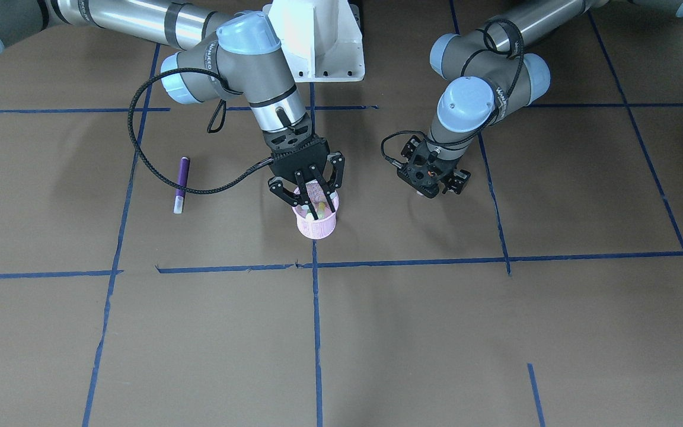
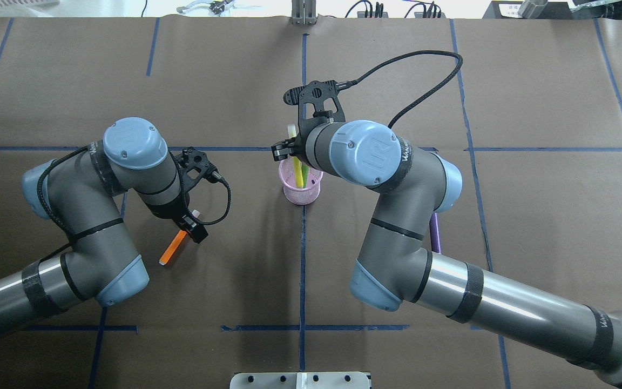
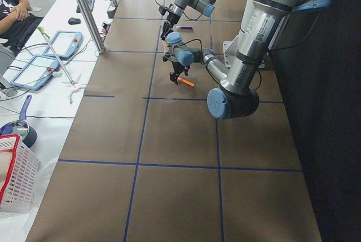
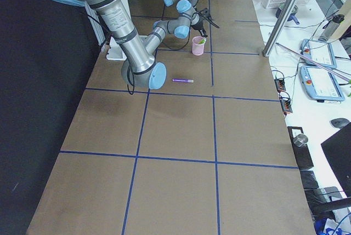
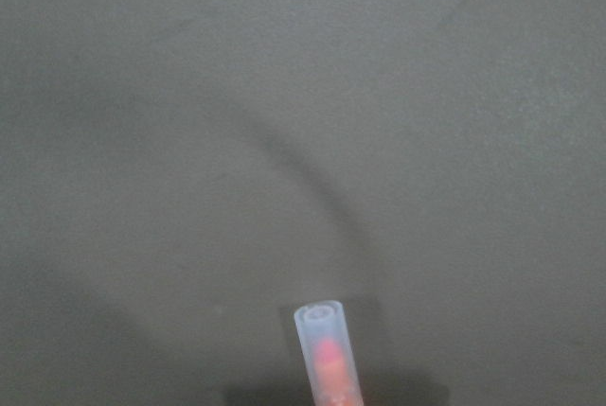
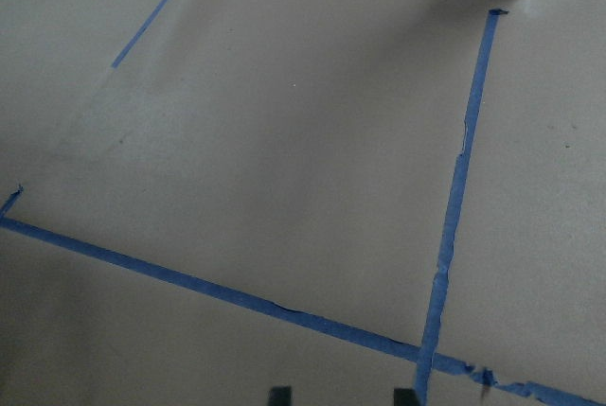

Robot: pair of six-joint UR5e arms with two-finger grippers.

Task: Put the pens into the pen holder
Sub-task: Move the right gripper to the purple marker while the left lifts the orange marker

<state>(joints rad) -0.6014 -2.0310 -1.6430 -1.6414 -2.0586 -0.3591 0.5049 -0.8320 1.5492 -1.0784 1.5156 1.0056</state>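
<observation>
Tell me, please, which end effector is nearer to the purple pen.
Right. The right end effector sits above the pen holder, toward the purple pen; the left end effector is farther, beyond the holder.

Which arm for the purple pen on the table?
Right, probably. The purple pen lies on that arm's side, and the right gripper is open over the pen holder; the left gripper is at the orange pen.
</observation>
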